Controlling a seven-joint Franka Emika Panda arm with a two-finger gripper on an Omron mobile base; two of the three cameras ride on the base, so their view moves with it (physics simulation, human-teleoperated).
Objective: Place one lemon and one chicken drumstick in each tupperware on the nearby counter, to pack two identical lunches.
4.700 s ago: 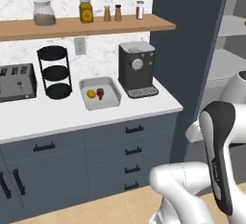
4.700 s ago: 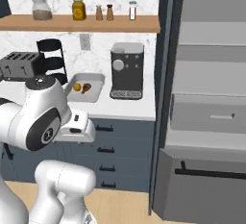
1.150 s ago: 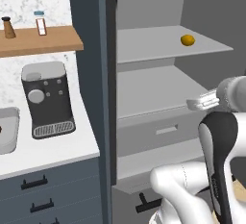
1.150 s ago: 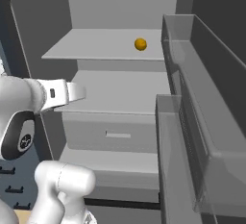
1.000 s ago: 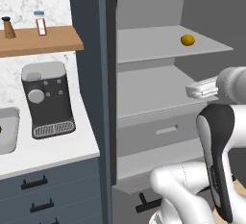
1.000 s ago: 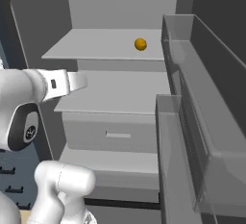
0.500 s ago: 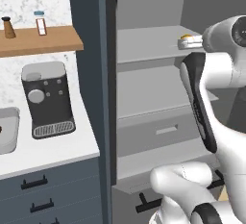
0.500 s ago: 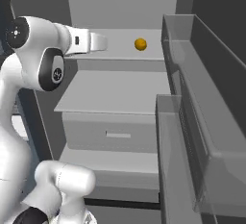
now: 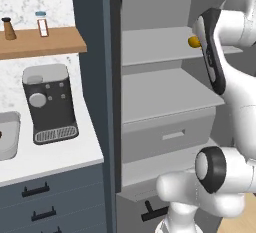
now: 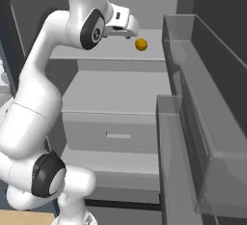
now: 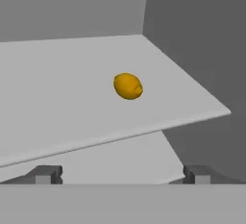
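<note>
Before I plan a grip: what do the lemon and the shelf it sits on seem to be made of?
The lemon looks like a firm fruit with a matte yellow-orange skin, evenly coloured with little shine. The shelf looks like a smooth, rigid grey panel, maybe plastic or painted metal: flat, uniform, thin-edged. The render leaves it open.

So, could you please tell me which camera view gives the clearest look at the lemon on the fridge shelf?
The hand view: the lemon lies whole and unobstructed near the middle of the upper shelf. The right base view shows it small but whole, just beyond the open gripper. In the left base view the arm partly covers it.
</note>
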